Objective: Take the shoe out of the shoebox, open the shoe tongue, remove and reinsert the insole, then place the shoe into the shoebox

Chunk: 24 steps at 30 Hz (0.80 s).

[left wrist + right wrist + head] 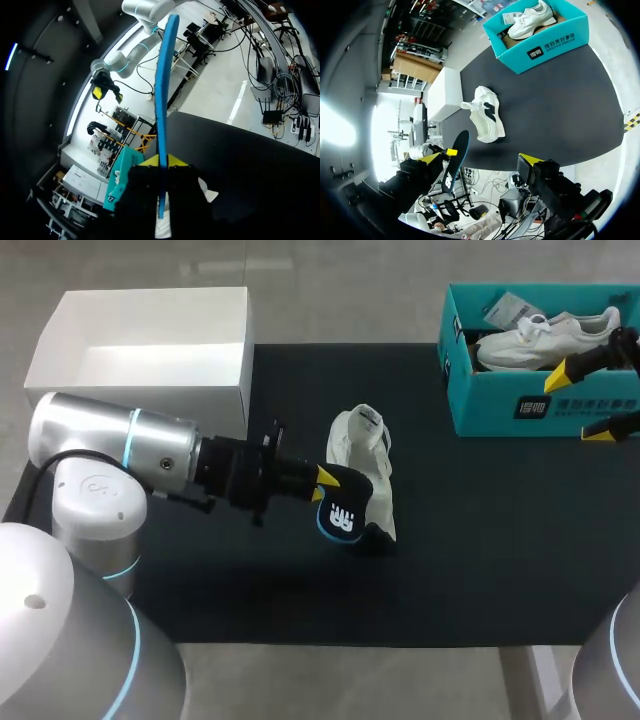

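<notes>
Dark mat (480,540), insole (340,518) overlapping shoe (360,440), right tool (584,403) cropped

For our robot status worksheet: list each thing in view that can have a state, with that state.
left gripper: shut on the insole
right gripper: open
insole: out of the shoe, gripped
shoe: on the mat, insole removed
teal shoebox: open, second shoe inside
white box: open

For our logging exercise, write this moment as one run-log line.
stage: insole out | left gripper: shut on insole | right gripper: open, raised | shoe: on mat, outside shoebox
</notes>
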Each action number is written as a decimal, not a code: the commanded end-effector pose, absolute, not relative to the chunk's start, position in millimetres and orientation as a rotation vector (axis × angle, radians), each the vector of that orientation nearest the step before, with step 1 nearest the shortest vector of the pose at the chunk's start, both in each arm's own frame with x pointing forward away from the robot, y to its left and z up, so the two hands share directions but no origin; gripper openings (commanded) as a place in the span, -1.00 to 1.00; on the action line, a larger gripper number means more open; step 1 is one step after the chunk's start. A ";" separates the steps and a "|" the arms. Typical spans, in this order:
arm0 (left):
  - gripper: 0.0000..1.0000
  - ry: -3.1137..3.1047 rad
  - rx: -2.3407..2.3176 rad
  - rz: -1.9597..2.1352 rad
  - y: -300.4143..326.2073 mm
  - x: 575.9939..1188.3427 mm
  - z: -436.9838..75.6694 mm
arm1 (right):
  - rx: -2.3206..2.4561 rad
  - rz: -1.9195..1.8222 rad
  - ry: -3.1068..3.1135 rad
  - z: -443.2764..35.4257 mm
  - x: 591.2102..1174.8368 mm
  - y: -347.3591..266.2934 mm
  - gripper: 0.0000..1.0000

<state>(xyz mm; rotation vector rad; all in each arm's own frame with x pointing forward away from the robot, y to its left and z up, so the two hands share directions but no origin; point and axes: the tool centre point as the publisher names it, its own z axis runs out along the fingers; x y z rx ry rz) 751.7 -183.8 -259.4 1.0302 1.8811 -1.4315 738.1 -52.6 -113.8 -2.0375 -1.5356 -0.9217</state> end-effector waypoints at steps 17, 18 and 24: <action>-1.00 1.937 0.928 -1.425 -209.2 789.7 -289.9 | -2.039 -0.918 -1.535 -114.3 739.4 -51.4 1.00; -1.00 1.942 0.926 -1.422 -209.2 791.1 -291.7 | -2.039 -0.918 -1.535 -114.3 739.4 -51.4 1.00; -1.00 1.959 0.908 -1.422 -208.1 795.6 -297.0 | -2.039 -0.918 -1.535 -114.3 739.4 -51.4 1.00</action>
